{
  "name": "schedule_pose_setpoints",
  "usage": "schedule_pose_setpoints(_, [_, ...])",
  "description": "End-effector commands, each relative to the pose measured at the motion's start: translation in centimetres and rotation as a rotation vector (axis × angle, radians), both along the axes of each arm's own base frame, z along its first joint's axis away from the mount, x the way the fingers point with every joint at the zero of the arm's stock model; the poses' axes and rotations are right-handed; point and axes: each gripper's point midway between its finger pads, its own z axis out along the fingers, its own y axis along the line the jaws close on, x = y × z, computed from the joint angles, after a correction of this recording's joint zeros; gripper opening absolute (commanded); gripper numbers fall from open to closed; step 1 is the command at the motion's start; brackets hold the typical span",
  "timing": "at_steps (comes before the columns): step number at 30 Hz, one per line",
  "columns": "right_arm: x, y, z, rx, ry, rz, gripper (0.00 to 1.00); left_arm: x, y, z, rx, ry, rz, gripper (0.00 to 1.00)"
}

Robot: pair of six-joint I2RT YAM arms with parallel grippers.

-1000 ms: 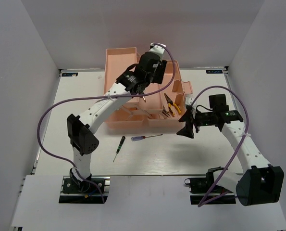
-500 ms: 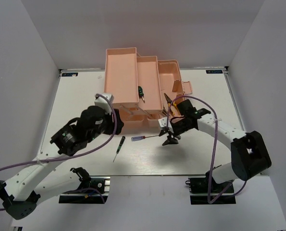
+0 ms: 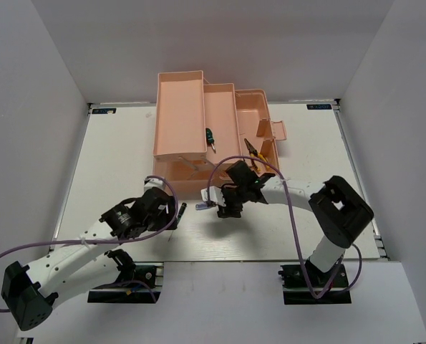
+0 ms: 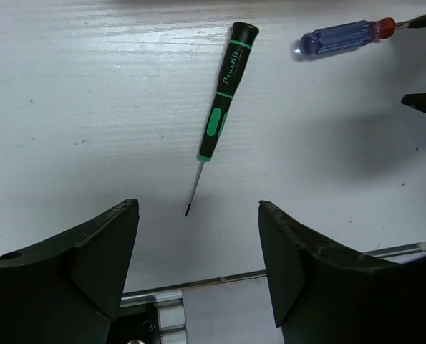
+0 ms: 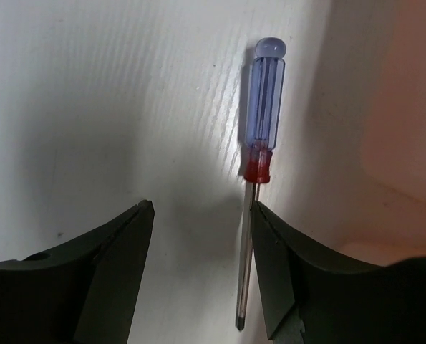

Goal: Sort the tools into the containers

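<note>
Front row, near edge of the white table:

- Left gripper: low over the table, jaws spread wide, nothing held. In the overhead view it sits at the end of the left arm, just in front of the toolbox.
- Green-handled screwdriver: flat on the table, black and green handle pointing away from the left wrist camera, thin shaft pointing back toward it. Its tip lies in line with the gap between the fingers, and the handle lies beyond the fingertips. No contact shows.
- Red-and-blue-handled screwdriver: flat on the table, just right of the green one and apart from it. Clear blue grip, red collar, thin steel shaft.
- Right gripper: jaws apart, empty, low over the table. The shaft runs into the gap, close along the inner edge of one finger; whether it touches cannot be told. The blue grip lies beyond the fingertips.

Back row:

- Salmon-pink toolbox: open, trays fanned out in steps toward the back. Its front wall stands close beside the red-and-blue screwdriver in the right wrist view.
- Stubby green-handled screwdriver: in the box, near the wall between the left tray and the middle tray; which of the two holds it cannot be told.
- Yellow-handled pliers: in the right-hand part of the box, just behind the right arm. Partly hidden, so the count is unclear.
</note>
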Motion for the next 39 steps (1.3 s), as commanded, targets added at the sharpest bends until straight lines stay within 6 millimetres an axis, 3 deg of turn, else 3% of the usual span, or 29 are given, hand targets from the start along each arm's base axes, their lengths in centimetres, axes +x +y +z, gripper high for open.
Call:
schedule_pose_setpoints(1, [2.5,2.1,1.0,0.015,-0.075,-0.079,0.63,0.6,-1.1,0.6,-0.099,-0.049,0.029,0.78])
schedule_pose_setpoints(7, [3.6,4.1,0.9,0.010,-0.098,-0.114,0.62,0.4,-1.1,0.3,-0.098,-0.037,0.024,0.78])
schedule_pose_setpoints(12, [3.4,4.9,0.4,-0.010,-0.051,-0.104,0.62,0.1,-1.4,-0.3,-0.102,-0.014,0.010,0.78])
schedule_pose_setpoints(19, [0.3,3.3,-1.7,-0.125,0.110,-0.027,0.32,-0.3,-1.9,-1.9,-0.096,0.017,-0.035,0.79])
schedule_pose_setpoints(23, [-1.8,1.2,-2.1,-0.182,0.174,-0.003,0.05,-0.6,-2.1,-2.8,-0.094,0.043,-0.046,0.79])
schedule_pose_setpoints(25, [-3.1,-0.1,-0.3,-0.172,0.216,-0.013,0.00,-0.5,-2.3,-2.9,-0.095,0.042,-0.046,0.79])
schedule_pose_setpoints(26, [-3.3,-0.1,1.7,-0.124,0.207,-0.011,0.00,-0.5,-2.3,-2.9,-0.095,0.042,-0.046,0.79])
schedule_pose_setpoints(27, [-5.0,-0.6,3.1,-0.084,0.280,0.034,0.00,-0.3,-2.4,-2.9,-0.096,0.041,-0.046,0.79])
schedule_pose_setpoints(28, [-5.2,-1.0,6.5,0.001,0.240,0.041,0.00,-0.2,-2.6,-3.0,-0.098,0.038,-0.046,0.79])
schedule_pose_setpoints(30, [-5.3,-1.7,8.7,0.058,0.257,-0.001,0.00,0.1,-2.8,-3.2,-0.090,0.038,-0.054,0.79])
schedule_pose_setpoints(31, [-5.3,-1.7,12.0,0.132,0.192,-0.002,0.00,0.0,-2.7,-3.4,-0.082,0.046,-0.054,0.79])
schedule_pose_setpoints(33, [-4.1,-1.8,14.5,0.184,0.140,-0.046,0.00,0.5,-3.2,-3.3,-0.090,0.038,-0.054,0.79])
schedule_pose_setpoints(38, [0.7,-0.1,26.0,0.475,-0.049,-0.171,0.00,1.8,-2.5,-4.0,0.004,0.037,-0.007,0.79])
schedule_pose_setpoints(39, [1.5,0.6,26.7,0.492,-0.055,-0.180,0.00,2.2,-2.4,-4.1,0.026,0.037,0.003,0.79])
